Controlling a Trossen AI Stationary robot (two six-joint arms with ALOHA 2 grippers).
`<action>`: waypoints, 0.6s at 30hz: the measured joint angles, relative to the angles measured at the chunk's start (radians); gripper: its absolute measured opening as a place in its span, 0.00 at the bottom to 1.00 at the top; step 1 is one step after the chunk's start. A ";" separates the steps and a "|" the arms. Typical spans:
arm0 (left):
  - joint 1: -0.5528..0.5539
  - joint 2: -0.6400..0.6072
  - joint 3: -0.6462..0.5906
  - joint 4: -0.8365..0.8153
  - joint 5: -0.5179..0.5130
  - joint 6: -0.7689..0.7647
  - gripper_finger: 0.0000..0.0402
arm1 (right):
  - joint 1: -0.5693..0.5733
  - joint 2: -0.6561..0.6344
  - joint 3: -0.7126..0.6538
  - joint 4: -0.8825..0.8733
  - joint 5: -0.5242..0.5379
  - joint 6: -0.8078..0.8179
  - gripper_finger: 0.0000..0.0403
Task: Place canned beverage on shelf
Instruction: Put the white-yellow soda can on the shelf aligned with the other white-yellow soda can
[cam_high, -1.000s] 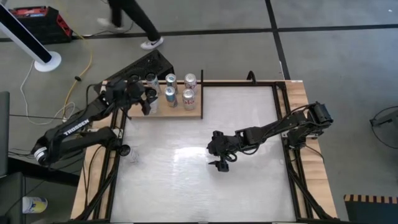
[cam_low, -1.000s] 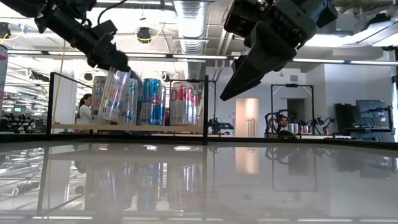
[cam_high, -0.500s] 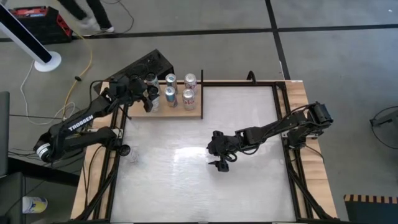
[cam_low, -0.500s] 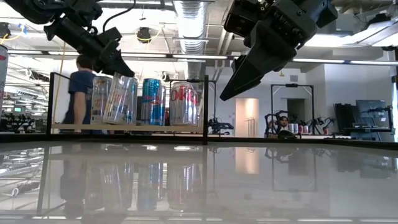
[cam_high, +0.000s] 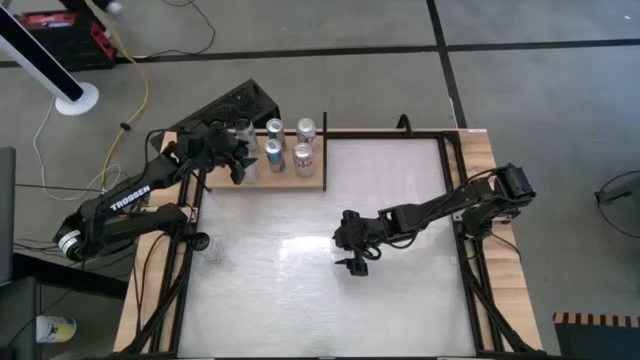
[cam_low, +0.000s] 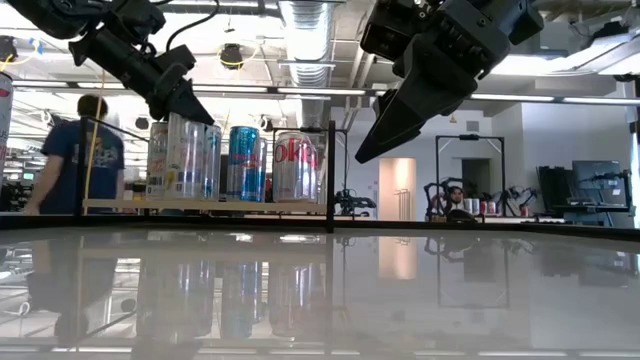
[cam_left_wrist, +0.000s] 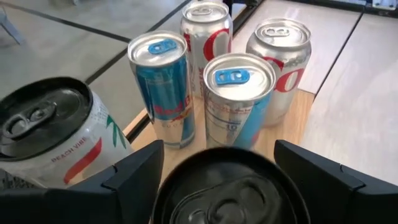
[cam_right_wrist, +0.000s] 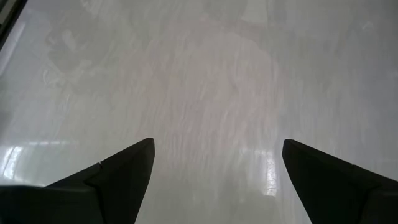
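Observation:
The shelf (cam_high: 300, 181), a wooden board with black bars, sits at the table's far left. On its left end a canned beverage with a dark top (cam_left_wrist: 230, 186) stands upright on its base (cam_low: 183, 155). My left gripper (cam_left_wrist: 219, 146) is open, one finger on either side of that can's top (cam_low: 186, 104). Several other cans (cam_left_wrist: 239, 102) stand upright on the board beside it. My right gripper (cam_high: 355, 265) hangs open over the middle of the table, holding nothing (cam_right_wrist: 217, 146). My left gripper comes slanting down from the table's left, and its fingers (cam_left_wrist: 134, 171) flank the rim at the can's top (cam_left_wrist: 186, 180). I cannot tell whether they touch it. The can stands upright on the shelf board.
A peach-labelled can (cam_left_wrist: 50, 134) stands close to the left of the flanked one. A black crate (cam_high: 225, 104) lies just behind the shelf. The glossy white tabletop (cam_high: 300, 290) stretches out in front. A person (cam_low: 80, 150) walks in the room beyond.
The can under my left gripper has swung from tilted to upright, and its base now rests on the shelf board. My left gripper has shifted slightly toward the far edge over it. A person has walked across the room behind.

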 joint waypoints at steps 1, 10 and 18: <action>0.000 0.000 0.000 -0.003 0.000 0.000 0.72 | 0.000 0.000 0.000 0.000 0.000 0.003 0.94; -0.023 0.000 0.018 -0.005 0.000 0.013 0.73 | 0.000 0.000 0.000 0.000 0.000 0.004 0.94; -0.061 0.000 0.102 -0.032 -0.030 0.037 0.73 | 0.000 0.000 0.000 0.000 0.000 0.004 0.94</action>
